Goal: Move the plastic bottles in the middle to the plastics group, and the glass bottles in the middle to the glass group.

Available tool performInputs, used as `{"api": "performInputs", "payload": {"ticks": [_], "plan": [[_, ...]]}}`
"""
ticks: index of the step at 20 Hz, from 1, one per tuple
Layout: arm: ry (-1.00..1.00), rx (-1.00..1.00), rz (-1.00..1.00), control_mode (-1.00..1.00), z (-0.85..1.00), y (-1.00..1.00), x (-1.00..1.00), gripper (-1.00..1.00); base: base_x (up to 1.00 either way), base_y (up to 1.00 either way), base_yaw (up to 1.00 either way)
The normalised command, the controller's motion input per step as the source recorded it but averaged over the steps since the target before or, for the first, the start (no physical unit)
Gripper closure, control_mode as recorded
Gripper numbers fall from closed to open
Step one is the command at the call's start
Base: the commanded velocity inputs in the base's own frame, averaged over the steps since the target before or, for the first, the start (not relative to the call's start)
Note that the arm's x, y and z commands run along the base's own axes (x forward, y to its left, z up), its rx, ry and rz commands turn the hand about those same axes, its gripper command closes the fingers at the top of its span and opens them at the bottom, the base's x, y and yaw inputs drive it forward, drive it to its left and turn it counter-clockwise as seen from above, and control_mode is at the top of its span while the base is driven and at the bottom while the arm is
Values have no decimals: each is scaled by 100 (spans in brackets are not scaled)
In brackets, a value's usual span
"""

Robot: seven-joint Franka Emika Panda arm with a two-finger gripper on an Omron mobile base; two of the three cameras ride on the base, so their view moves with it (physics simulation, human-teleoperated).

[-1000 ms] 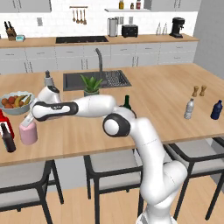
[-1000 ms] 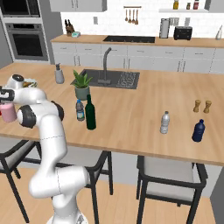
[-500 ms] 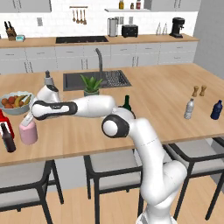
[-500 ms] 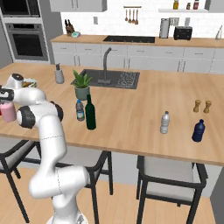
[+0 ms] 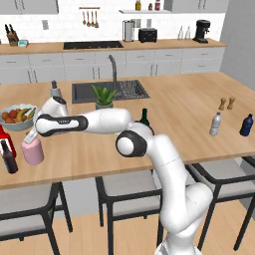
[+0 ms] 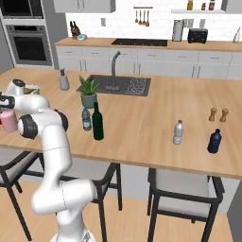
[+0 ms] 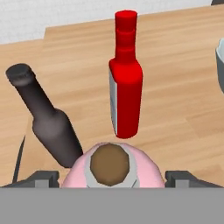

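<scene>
The squat pink bottle (image 7: 112, 173) stands on the counter at its far left end, also pink bottle (image 5: 33, 152), close to the bright red bottle (image 7: 126, 83) and the slim dark brown bottle (image 7: 50, 124). My gripper (image 7: 112, 179) hangs right over the pink bottle's cap, open, with one fingertip (image 7: 43, 178) on each side of the body and a little clear of it. In the middle of the counter stand the tall dark green wine bottle (image 6: 97, 122) and the small blue-capped water bottle (image 6: 86, 118). The greyish clear bottle (image 6: 177, 132) and dark blue bottle (image 6: 214, 141) stand at the right.
A fruit bowl (image 5: 17, 118) sits just behind the red bottle. A potted plant (image 6: 88, 92), the sink (image 6: 118, 85) and a soap dispenser (image 6: 64, 80) lie behind the middle bottles. Salt and pepper shakers (image 6: 218, 115) stand near the dark blue bottle.
The jaws have opened and let go of the pink bottle, which stays standing beside the red and brown bottles. The arm has hardly moved.
</scene>
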Motion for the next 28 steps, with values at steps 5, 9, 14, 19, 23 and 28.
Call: {"api": "performInputs", "payload": {"ticks": [5, 9, 14, 19, 23, 28], "plan": [[-7, -1, 0, -100, 66, 0, -20, -100, 0, 0, 0], [-4, 0, -3, -100, 81, -32, -34, -100, 0, 0, 0], [0, 1, -13, -100, 54, -72, -57, -100, 0, 0, 0], [0, 3, -23, -100, 24, -91, -66, -100, 0, 0, 0], [0, 0, -34, -100, 11, -90, -75, -100, 0, 0, 0], [0, 0, -35, -100, 11, -94, -65, -100, 0, 0, 0]]}}
